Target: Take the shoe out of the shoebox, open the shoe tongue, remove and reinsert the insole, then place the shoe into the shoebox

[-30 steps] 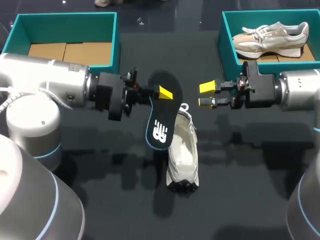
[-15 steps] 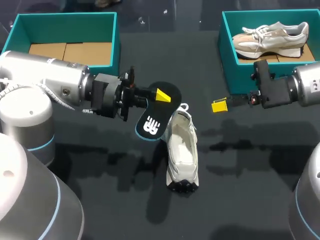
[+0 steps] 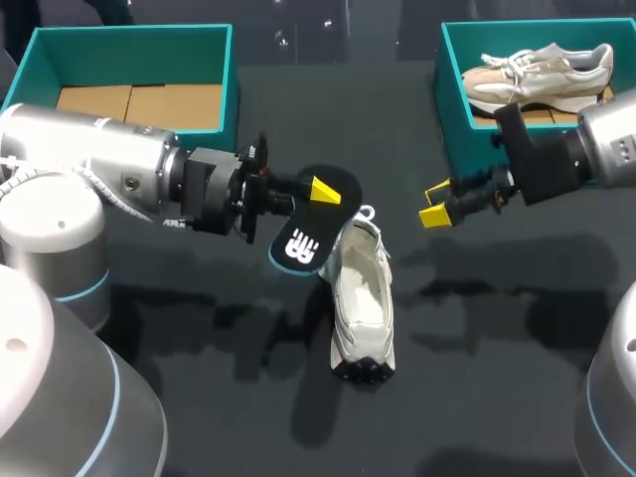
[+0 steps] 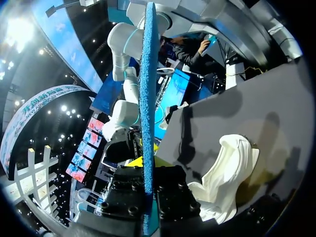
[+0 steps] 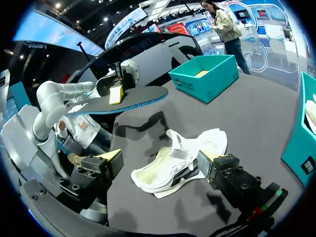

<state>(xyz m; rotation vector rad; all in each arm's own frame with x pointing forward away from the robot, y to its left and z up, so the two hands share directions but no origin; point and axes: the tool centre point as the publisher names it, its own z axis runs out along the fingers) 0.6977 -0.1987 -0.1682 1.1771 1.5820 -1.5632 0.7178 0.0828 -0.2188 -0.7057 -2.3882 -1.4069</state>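
Right end effector [image 3: 435,202] has drawn away from the held insole [image 3: 303,243].

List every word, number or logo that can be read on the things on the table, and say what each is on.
Only the insole's logo reads as text.
Insole: a white logo on its black face, reading NB.
White shoe: a label on its tongue, too small to read.
Second shoe, in the right-hand box: side mark too small to read.
That box's outer wall: a small dark label, too blurred to read.
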